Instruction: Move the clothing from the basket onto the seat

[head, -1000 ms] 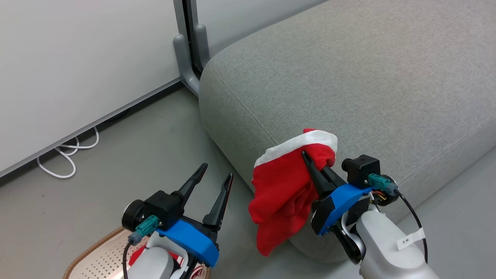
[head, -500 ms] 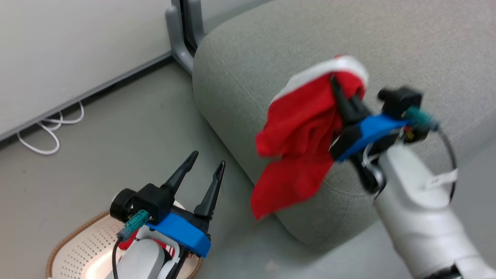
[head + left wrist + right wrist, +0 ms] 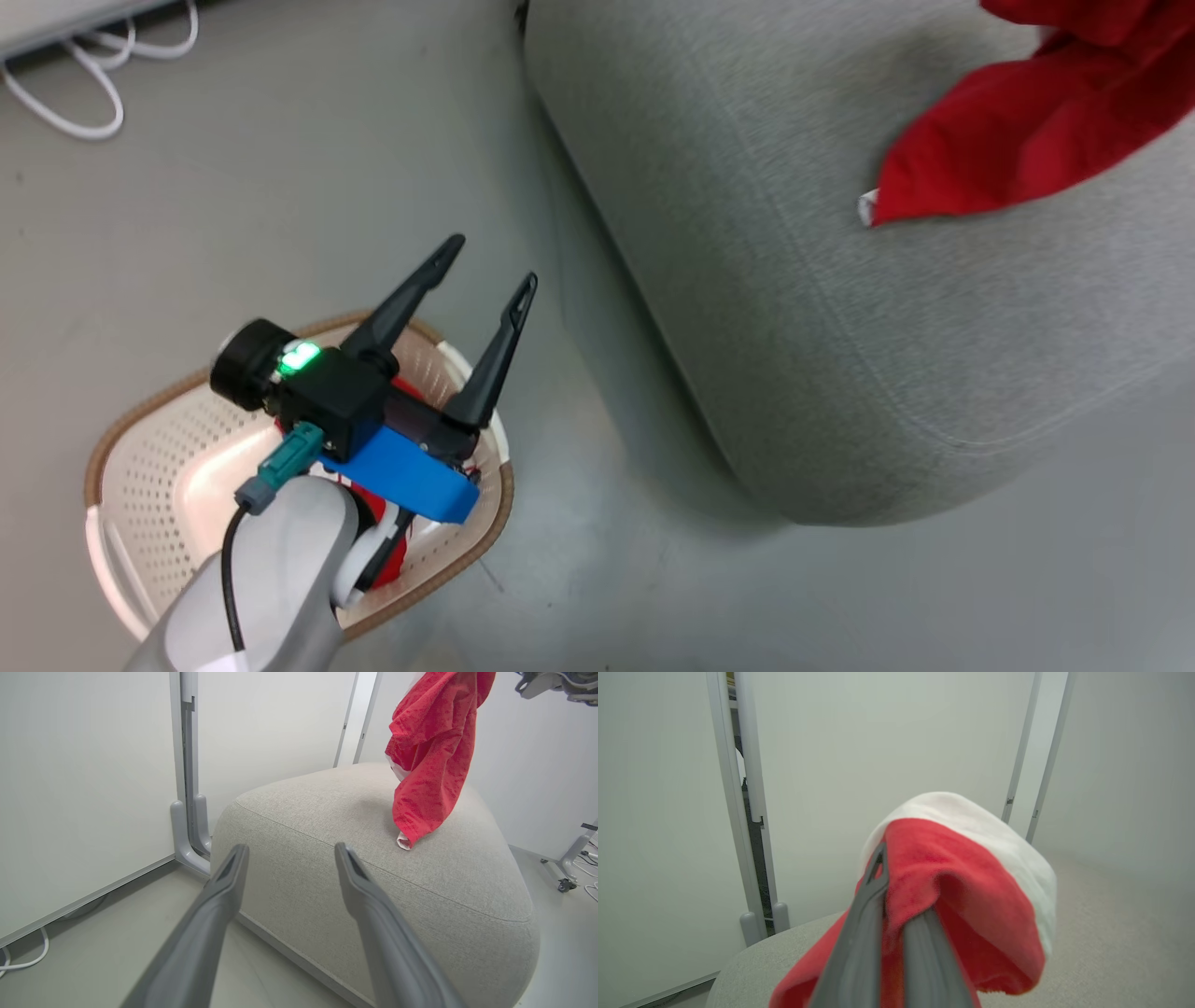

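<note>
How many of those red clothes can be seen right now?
2. One red garment hangs from the right arm's jaws above the seat; the other garment lies in the basket, mostly hidden beneath the left arm. More could be hidden under there.

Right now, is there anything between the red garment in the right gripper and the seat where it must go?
Nothing visible stands between them. The red garment hangs from the shut right gripper directly over the seat, and its lowest corner is about level with the bare grey fabric.
</note>
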